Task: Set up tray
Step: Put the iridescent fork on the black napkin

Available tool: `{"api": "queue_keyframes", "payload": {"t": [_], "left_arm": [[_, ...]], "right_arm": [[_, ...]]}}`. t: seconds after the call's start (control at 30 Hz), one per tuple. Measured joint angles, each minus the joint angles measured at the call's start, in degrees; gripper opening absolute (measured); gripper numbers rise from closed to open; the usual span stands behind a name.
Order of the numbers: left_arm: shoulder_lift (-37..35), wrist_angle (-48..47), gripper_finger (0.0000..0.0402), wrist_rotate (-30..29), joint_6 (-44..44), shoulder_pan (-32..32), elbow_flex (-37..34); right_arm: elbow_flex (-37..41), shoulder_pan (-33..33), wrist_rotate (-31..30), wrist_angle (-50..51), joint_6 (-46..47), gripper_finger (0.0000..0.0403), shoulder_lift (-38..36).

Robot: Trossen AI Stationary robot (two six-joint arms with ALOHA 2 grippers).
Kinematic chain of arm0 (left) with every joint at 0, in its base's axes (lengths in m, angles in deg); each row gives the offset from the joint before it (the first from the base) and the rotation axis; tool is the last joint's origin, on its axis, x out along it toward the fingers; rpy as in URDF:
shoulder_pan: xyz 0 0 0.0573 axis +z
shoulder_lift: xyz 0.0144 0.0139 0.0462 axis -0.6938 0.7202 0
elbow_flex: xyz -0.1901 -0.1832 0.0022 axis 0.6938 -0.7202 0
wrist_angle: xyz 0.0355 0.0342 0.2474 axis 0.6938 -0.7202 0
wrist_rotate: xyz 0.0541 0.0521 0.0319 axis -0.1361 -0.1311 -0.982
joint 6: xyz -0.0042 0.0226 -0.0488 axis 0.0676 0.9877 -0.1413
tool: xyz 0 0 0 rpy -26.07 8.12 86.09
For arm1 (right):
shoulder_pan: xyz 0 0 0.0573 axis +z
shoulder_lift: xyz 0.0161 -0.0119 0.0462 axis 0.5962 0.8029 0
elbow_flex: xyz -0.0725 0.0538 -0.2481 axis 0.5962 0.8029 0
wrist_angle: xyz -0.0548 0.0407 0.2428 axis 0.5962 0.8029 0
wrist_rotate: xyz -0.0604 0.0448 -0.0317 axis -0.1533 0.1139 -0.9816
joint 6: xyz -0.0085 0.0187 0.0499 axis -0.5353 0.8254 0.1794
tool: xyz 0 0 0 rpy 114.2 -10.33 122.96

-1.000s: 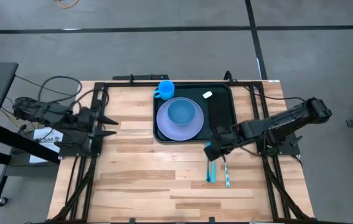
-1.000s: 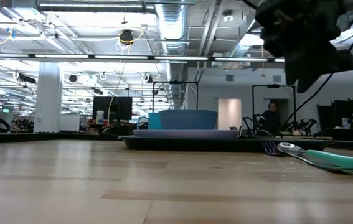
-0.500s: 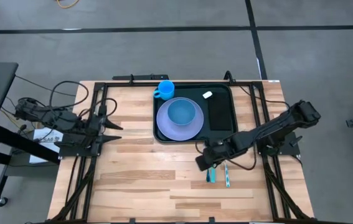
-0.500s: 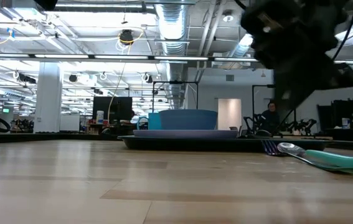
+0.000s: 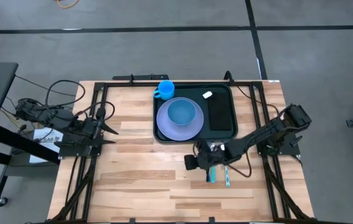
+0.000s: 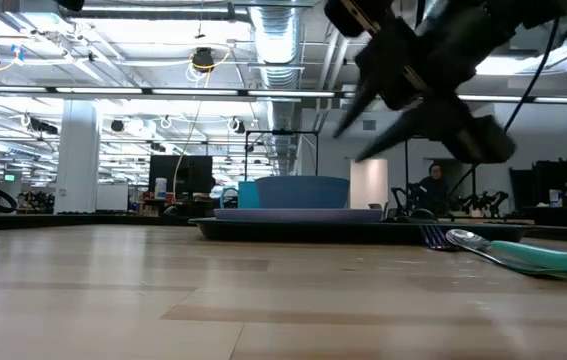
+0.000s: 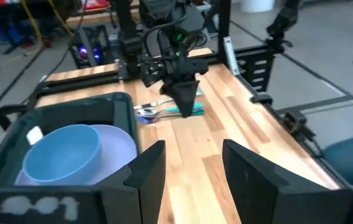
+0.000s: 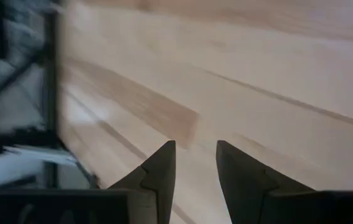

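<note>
Right pincer [image 5: 190, 163] (empty) over bare table [image 5: 139, 180]; tray [image 5: 225, 134] near.

Wooden table [image 5: 139, 180] carries dark green tray [image 5: 226, 133], teal-handled cutlery [image 5: 227, 175] beside it.

Bench [image 5: 139, 180]: pale wood planks, smooth satin finish. Tray [image 5: 221, 135]: dark plastic, slightly glossy. Plate [image 5: 164, 129], bowl [image 5: 184, 113]: smooth matt plastic.
</note>
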Motion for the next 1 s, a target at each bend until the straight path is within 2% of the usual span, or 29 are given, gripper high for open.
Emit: {"api": "queue_keyframes", "payload": {"t": [0.13,0.23,0.47,0.6,0.83,1.0], "left_arm": [[-0.52,-0.83,0.0148,1.77,-0.55,0.0,0.0],[-0.52,-0.73,0.0148,1.9,-1.53,0.0,0.0],[-0.52,-0.65,0.0148,1.84,-0.9,0.0,0.0],[-0.52,-0.57,0.0148,1.27,0.07,0.0,0.0],[-0.52,-0.57,0.0148,0.97,-4.52,0.0,0.0],[-0.52,-0.57,0.0148,0.98,-2.75,0.0,0.0]], "right_arm": [[0.0,2.88,-11.01,-7.11,-4.91,0.0107,3.02],[0.0,3.0,-13.08,-10.49,-8.09,0.0107,4.32],[-0.02,2.97,-12.24,-14.19,-19.75,0.0107,4.27],[-0.02,2.71,-10.13,-13.7,-20.52,0.0107,3.19],[-0.02,0.67,-0.58,-5.19,-12.55,0.0108,2.3],[0.0,1.29,-0.19,-4.13,-4.83,0.0108,2.3]]}}
